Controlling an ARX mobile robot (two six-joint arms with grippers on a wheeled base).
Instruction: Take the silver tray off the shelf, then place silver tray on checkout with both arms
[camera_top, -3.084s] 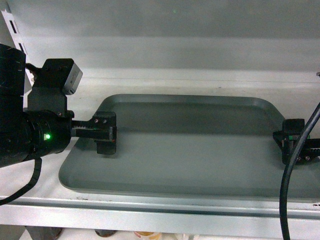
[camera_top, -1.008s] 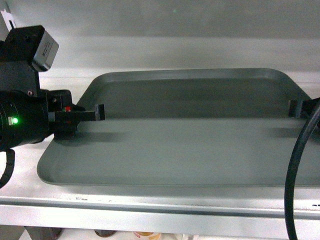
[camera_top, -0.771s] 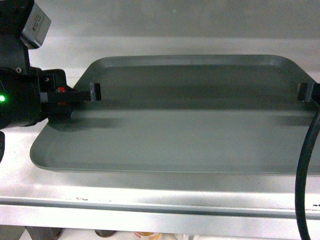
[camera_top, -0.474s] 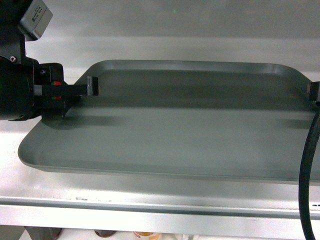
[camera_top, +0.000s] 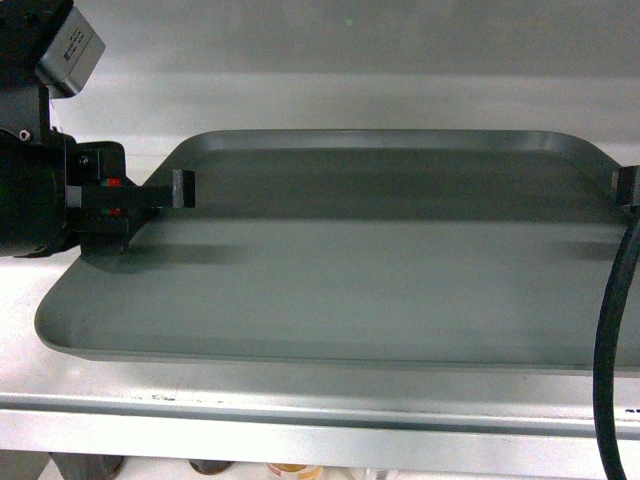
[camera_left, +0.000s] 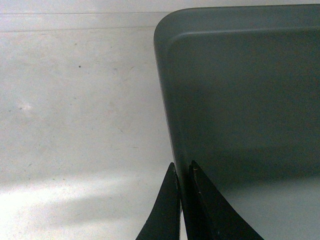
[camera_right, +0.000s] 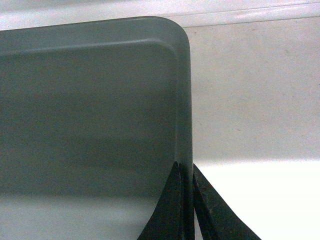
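At the left of the frame our left tool (camera_left: 183, 200) was clamped on the left rim of the silver tray (camera_top: 350, 270), one finger on each side of the lip. The tray filled the middle of the frame, over the shelf (camera_top: 300, 415); whether it was fully lifted off the board we could not tell. At the right edge our right tool (camera_right: 186, 200) pinched the right rim likewise. We judged the grasp done, with removal and the checkout still ahead. The back panel stood close behind; open room lay toward the lower frame, past the shelf's front lip.
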